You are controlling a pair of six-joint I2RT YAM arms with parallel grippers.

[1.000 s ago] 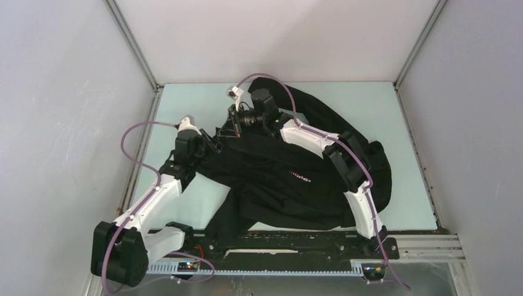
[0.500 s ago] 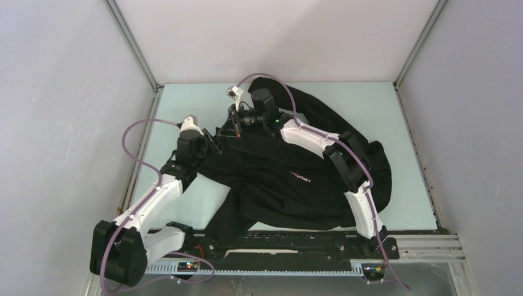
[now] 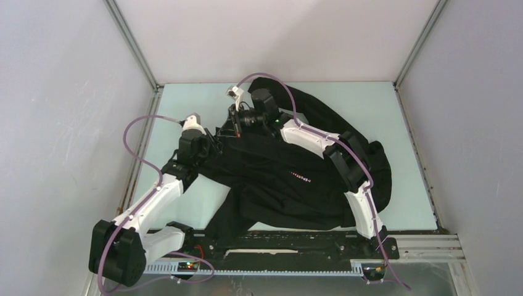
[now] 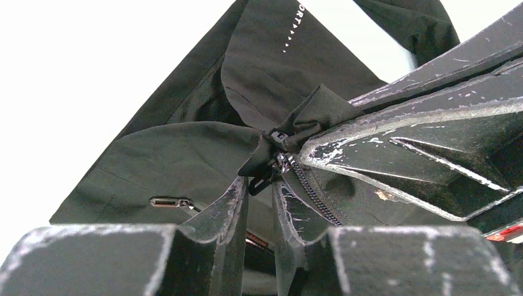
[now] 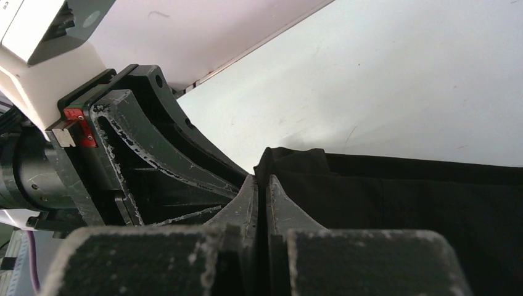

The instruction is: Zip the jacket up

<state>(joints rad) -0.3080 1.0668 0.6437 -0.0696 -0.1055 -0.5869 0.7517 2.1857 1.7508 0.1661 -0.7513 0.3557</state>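
Count: one jacket (image 3: 290, 179), two claws.
Jacket: black and crumpled on the pale counter (image 3: 185, 105), spreading from the middle to the right side, partly under the right arm (image 3: 354, 179).
Left claw (image 4: 259, 188): narrow gap, tips at the zipper pull (image 4: 256, 183), seemingly nipping it.
Right claw (image 5: 261, 179): pressed tight on a bunched fold of the jacket's edge, just beside the pull.
Hidden: zipper teeth (image 4: 311, 197) pass out of sight behind the left fingers (image 4: 231, 206).
Hard to read: chest lettering (image 3: 300, 177), too small.
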